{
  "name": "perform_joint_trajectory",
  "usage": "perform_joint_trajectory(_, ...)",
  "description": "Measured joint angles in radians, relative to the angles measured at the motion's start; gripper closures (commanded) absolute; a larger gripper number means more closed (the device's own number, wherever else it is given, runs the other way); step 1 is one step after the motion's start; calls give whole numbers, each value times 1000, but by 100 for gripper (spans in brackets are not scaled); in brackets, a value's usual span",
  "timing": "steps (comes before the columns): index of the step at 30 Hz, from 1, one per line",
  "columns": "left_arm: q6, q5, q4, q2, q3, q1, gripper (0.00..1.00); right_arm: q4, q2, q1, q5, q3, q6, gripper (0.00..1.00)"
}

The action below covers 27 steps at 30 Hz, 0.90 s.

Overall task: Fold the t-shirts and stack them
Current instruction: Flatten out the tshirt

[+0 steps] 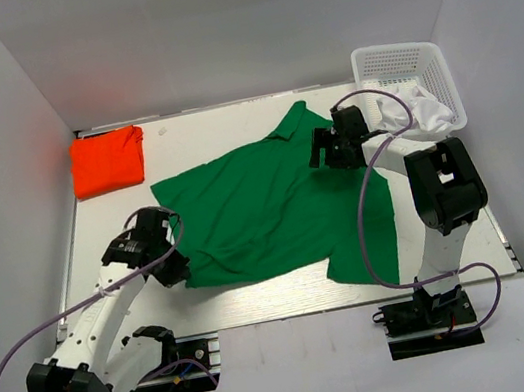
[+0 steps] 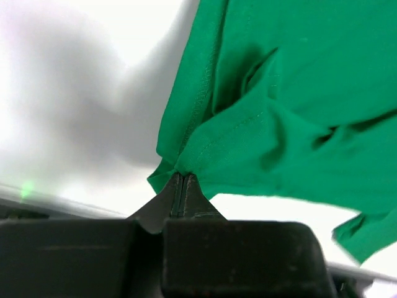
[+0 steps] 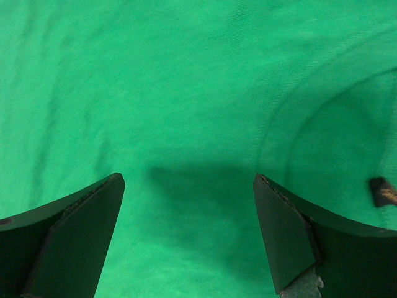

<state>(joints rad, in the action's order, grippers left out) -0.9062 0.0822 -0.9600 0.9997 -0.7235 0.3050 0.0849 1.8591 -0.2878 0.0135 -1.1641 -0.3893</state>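
Observation:
A bright green t-shirt [image 1: 265, 211] lies spread and rumpled across the middle of the table. My left gripper [image 1: 175, 269] is shut on its near left edge, and in the left wrist view the cloth [image 2: 260, 124] bunches out from the closed fingertips [image 2: 180, 177]. My right gripper [image 1: 324, 157] hovers open over the shirt's far right part near the collar; its wrist view shows only green cloth [image 3: 186, 112] between the spread fingers [image 3: 186, 180]. An orange-red t-shirt [image 1: 106, 159] lies folded at the far left corner.
A white mesh basket [image 1: 409, 79] with white cloth in it stands at the far right corner. White walls close in the table [image 1: 260, 298] on the left, back and right.

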Motion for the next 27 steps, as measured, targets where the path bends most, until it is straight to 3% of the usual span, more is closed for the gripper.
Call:
perform_joint_trajectory(2,-8,-27,-80,-5,-5,0,93,9,10,0,-10,-6,-1,10)
perform_joint_trajectory(3,-12,-42,-125,-8,-11,0,83,14,15,0,-14,-9,-2,10)
perform_joint_trajectory(4,-9,-56,-172,-11,-18,2,80,20,20,1,-19,-11,-3,10)
perform_joint_trajectory(5,3,-80,-211,-16,-25,4,80,27,25,2,-25,-14,-4,10)
perform_joint_trajectory(6,15,-101,-246,-19,-35,6,88,34,29,3,-31,-17,-4,10)
perform_joint_trajectory(10,71,-181,-327,-38,-81,10,84,47,38,10,-44,-27,-8,10)
perform_joint_trajectory(12,113,-247,-343,-45,-80,10,94,51,44,13,-51,-35,-13,10)
perform_joint_trajectory(15,183,-339,-353,-44,-47,11,67,56,48,15,-61,-41,-18,10)
perform_joint_trajectory(16,204,-365,-363,-42,-35,11,40,56,48,15,-63,-41,-18,10)
perform_joint_trajectory(19,253,-433,-381,-44,-36,12,6,56,48,15,-64,-41,-18,10)
perform_joint_trajectory(20,264,-449,-385,-46,-43,12,0,56,48,15,-64,-41,-18,10)
perform_joint_trajectory(24,266,-450,-363,-45,-115,12,0,48,45,15,-63,-38,-2,10)
perform_joint_trajectory(27,244,-367,-255,-20,-151,13,0,17,22,6,-60,-6,24,10)
